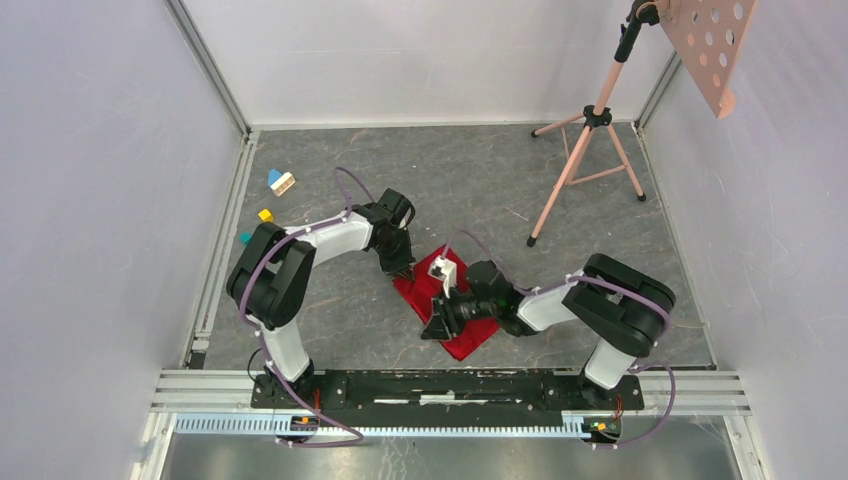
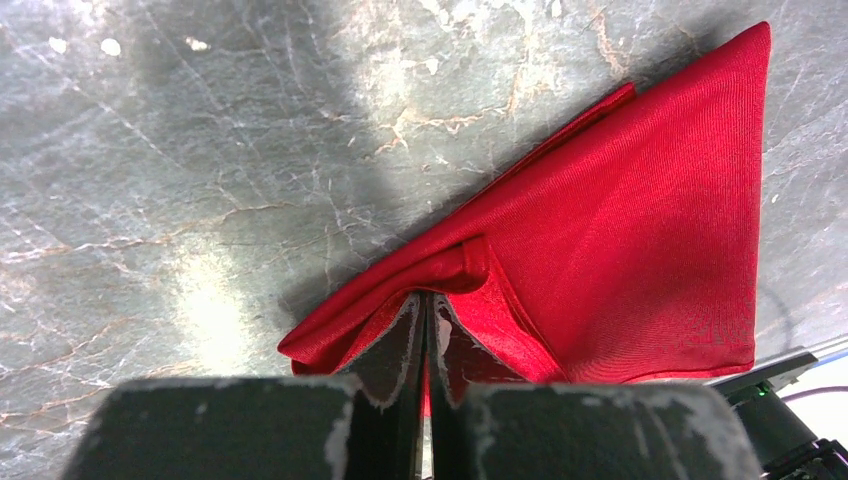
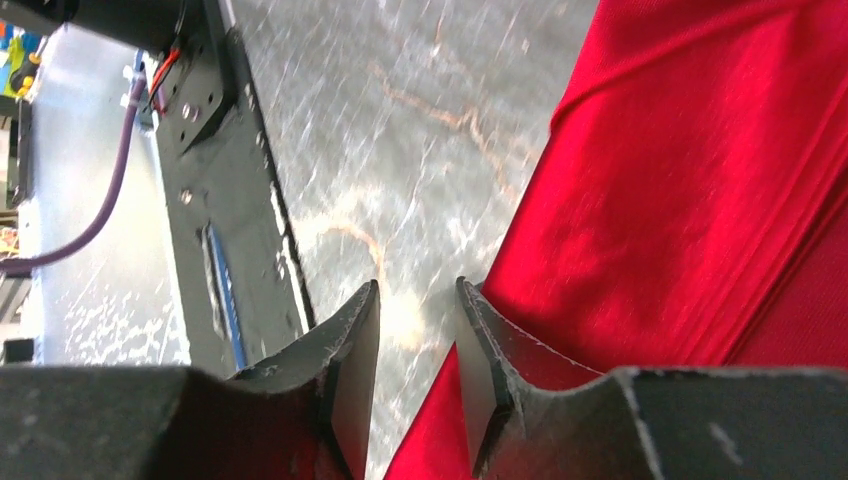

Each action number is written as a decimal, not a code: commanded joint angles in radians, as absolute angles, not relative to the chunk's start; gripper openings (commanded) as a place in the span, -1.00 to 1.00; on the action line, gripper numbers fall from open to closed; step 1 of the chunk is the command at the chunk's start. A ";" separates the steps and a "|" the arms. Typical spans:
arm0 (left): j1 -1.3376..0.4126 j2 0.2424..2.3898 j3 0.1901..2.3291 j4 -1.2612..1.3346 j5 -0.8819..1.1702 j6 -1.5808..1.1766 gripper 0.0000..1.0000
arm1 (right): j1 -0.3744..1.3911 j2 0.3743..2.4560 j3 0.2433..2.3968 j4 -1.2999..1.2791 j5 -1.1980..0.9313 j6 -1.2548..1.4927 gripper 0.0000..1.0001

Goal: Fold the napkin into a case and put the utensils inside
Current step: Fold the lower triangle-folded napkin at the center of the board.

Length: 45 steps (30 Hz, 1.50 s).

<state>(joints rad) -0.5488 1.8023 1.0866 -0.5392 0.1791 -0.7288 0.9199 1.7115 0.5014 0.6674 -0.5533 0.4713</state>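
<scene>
One red napkin [image 2: 640, 230] lies pinched in the left jaws, right jaws parted at its edge.

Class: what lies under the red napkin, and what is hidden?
Grey marbled table lies beneath the napkin. The left gripper pinches its edge fold. Anything between its layers is covered.

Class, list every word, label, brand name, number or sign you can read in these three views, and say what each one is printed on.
No text can be read in any view.
The napkin is plain red, with no tag showing.
The toy blocks by the left wall are too small to tell whether they carry marks.
The pegboard panel shows only holes.
The mounting rail shows no legible label.
</scene>
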 commanded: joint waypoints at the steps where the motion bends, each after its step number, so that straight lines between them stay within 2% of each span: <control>1: -0.537 1.873 1.095 -0.494 0.123 -0.644 -0.90 | 0.920 1.631 0.411 0.710 -0.598 0.492 -0.21; 17: -0.531 1.895 1.156 -0.526 0.116 -0.609 -0.90 | 0.829 1.433 0.169 0.699 -0.634 0.488 -0.14; 28: -0.532 1.888 1.224 -0.556 0.145 -0.595 -0.87 | 0.788 1.286 0.269 0.443 -0.566 0.423 -0.09; 31: -0.531 1.845 1.249 -0.585 0.148 -0.583 -0.74 | 0.756 1.251 0.317 0.343 -0.521 0.399 -0.04; 37: -0.532 1.725 1.286 -0.646 0.180 -0.575 -0.19 | 0.717 1.255 0.413 0.142 -0.407 0.316 -0.06; 39: -0.532 1.678 1.270 -0.654 0.182 -0.582 -0.06 | 0.718 1.269 0.421 0.139 -0.420 0.314 -0.11; 45: -0.532 1.583 1.098 -0.591 0.240 -0.645 -0.03 | 0.722 1.282 0.367 0.254 -0.439 0.395 -0.29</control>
